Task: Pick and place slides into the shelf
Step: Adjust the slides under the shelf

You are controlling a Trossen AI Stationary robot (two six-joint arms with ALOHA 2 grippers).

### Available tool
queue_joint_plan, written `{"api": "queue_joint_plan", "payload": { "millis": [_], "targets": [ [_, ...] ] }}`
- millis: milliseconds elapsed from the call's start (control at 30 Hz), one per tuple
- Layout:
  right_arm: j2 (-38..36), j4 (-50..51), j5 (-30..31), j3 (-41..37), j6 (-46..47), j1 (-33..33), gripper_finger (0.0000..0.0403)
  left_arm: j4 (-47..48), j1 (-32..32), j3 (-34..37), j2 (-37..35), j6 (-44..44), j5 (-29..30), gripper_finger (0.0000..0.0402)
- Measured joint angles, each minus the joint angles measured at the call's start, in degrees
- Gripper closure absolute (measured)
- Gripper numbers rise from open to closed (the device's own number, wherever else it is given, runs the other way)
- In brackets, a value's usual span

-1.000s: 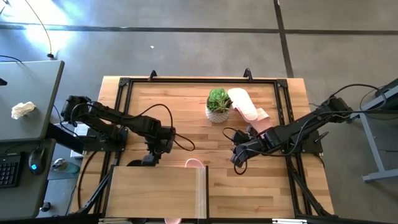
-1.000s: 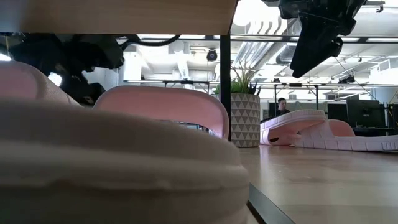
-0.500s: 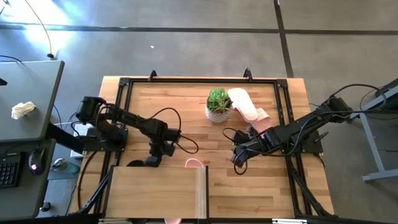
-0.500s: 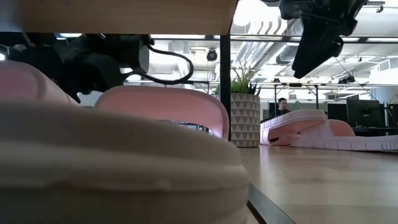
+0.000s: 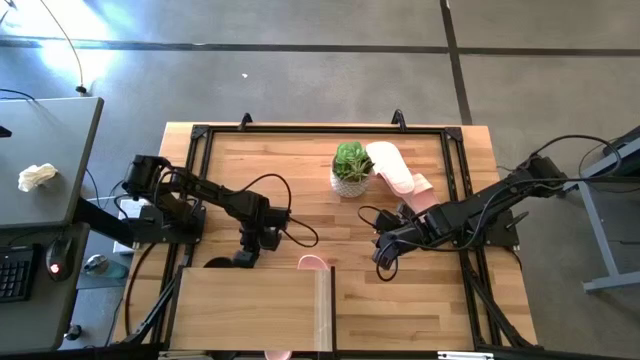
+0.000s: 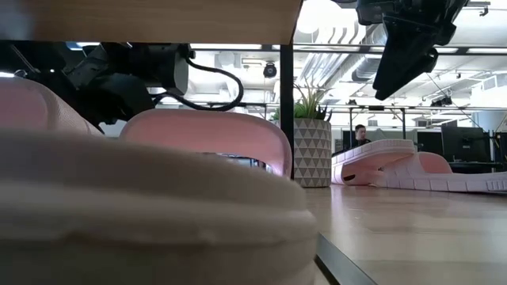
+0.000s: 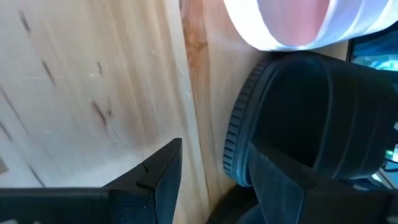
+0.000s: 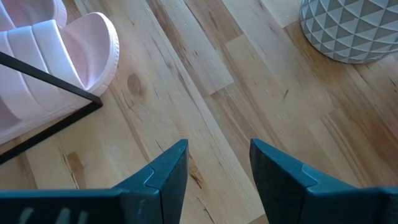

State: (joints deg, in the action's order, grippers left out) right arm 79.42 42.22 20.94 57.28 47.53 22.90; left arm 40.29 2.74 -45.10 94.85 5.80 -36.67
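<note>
Left gripper [image 5: 244, 256]: jaws apart, holding nothing; sat just off the shelf's back edge, over a black slide [image 7: 305, 118]. In the last second it had moved down toward that slide and its fingers [image 7: 155, 177] had spread. My read: a reach to grasp that slide.
Right gripper [image 5: 383, 262]: jaws apart, empty, hovering over bare wood just past the shelf's right end. No movement in the last second; waiting.
Table [image 5: 300, 170]: unchanged.
Shelf [image 5: 250, 305]: landmark, at the near edge of the table; top panel bare.
Left arm: reached in from the shelf's left side, elbow folded, wrist pitched down at the shelf's back opening.
Right arm: stretched in from the far right, low, wrist angled down toward the shelf's right end.
Pink slides, loose: two [image 5: 395, 170] lay well behind the shelf, just beside the potted plant [image 5: 351, 168]. Not yet picked.
Pink slide, shelved [image 5: 313, 262]: heel poked out past the shelf's back edge, near its right end; touching or just beside the black one, cannot tell which.
Pink slide, front [image 6: 150, 214]: filled the low view under the shelf top; another pink strap [image 6: 206, 134] behind it.
Status: judged past halfway; the loose pair by the plant remains.
</note>
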Motion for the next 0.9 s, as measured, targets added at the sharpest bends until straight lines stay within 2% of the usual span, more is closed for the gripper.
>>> {"api": "queue_joint_plan", "payload": {
  "millis": [533,900],
  "targets": [
    [0.0,0.0,0.0,0.0,0.1,0.0,0.0242,-2.5,-0.5,2.6,0.0,0.4,-3.6,0.0232],
    [0.0,0.0,-0.4,0.0,0.4,0.0,0.0242,-3.5,-2.3,2.5,0.0,0.2,-3.6,0.0232]
  ]
}}
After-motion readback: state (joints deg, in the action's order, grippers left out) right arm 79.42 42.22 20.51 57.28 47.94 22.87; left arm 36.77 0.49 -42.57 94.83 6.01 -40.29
